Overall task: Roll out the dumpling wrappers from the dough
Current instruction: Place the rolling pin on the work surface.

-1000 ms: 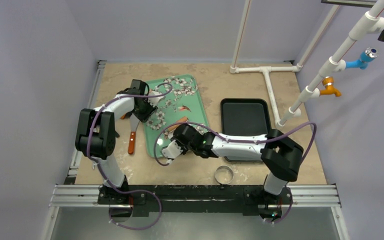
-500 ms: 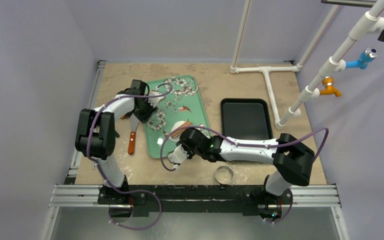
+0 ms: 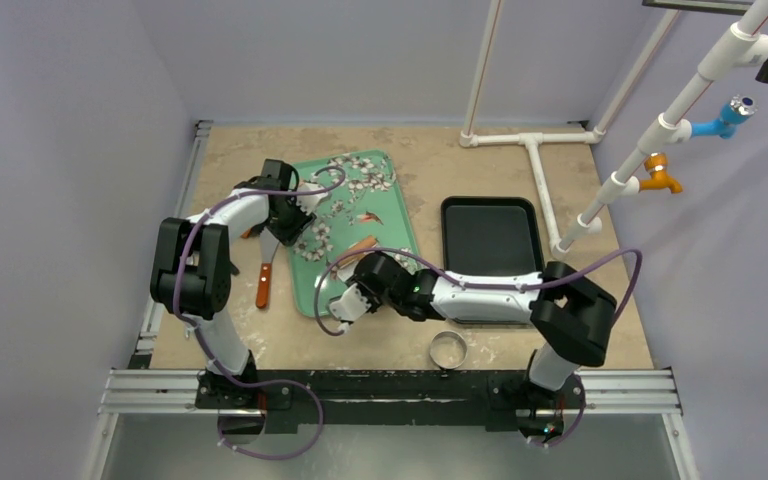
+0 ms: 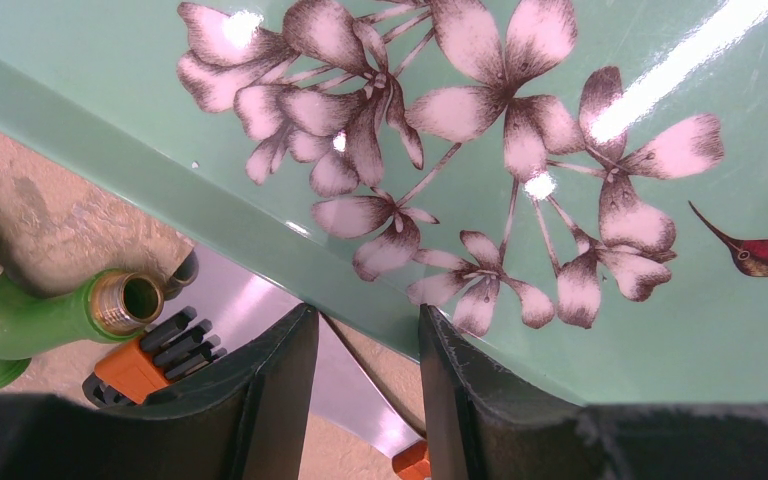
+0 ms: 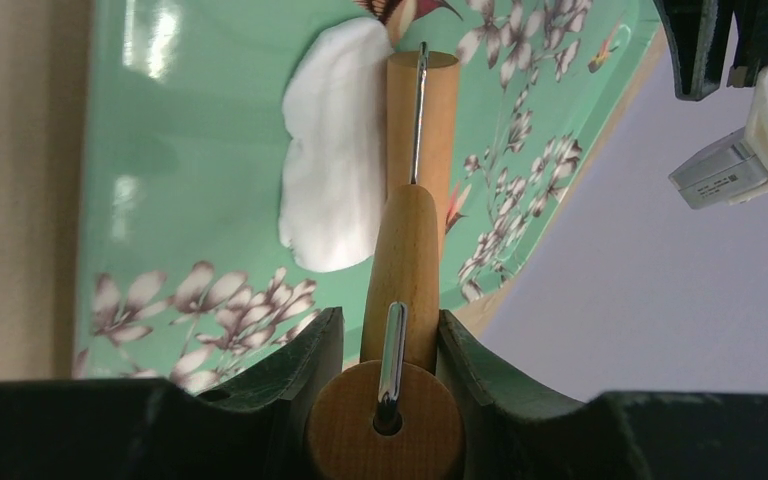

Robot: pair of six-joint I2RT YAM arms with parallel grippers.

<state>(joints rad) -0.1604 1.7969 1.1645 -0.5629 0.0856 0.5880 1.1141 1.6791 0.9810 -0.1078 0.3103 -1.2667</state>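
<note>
One presumably soft dough is touched by the rolling pin, gripped at its handle by right fingers; tray rim is held between half-parted left fingers.

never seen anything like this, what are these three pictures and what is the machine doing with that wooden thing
It is a robot with a left arm and a right arm, bolted at the near edge of a table. The wide picture looks down from above and behind them. The other two come from a small camera on each wrist, so each shows its own black end effector at the bottom.

On the table lie a green flowered tray, a black tray, a metal ring and an orange-handled knife.

The right end effector holds a wooden rolling pin. Its roller lies against flattened white dough on the green tray. The left end effector straddles that tray's rim and seems to clamp it steady.
</note>
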